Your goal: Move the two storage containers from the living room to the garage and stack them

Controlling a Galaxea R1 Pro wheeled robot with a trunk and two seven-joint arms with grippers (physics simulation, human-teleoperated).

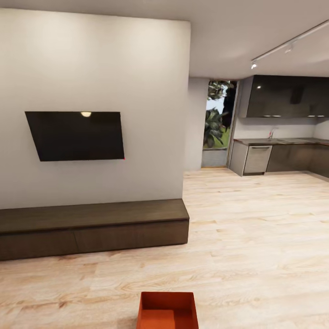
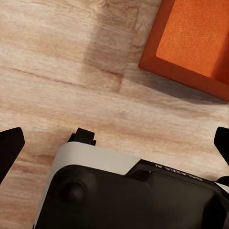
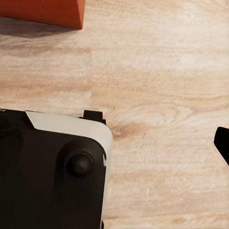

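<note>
One orange-red open-top storage container (image 1: 167,311) sits on the pale wood-plank floor (image 1: 256,237) of the living room, at the bottom middle of the head view, right in front of me. A corner of it shows in the left wrist view (image 2: 191,43) and in the right wrist view (image 3: 43,12). My left gripper (image 2: 114,143) hangs open over bare planks beside the container, its dark fingertips (image 2: 9,145) far apart. My right gripper (image 3: 114,143) also hangs over bare floor, apart from the container, with one fingertip (image 3: 223,143) at the picture's edge. Nothing is held.
A long low dark-brown cabinet (image 1: 91,226) stands along the white wall under a black TV (image 1: 75,135). A kitchen (image 1: 283,151) with dark cabinets lies at the back right, past open plank floor. My own white-and-black base (image 2: 95,164) shows below each wrist.
</note>
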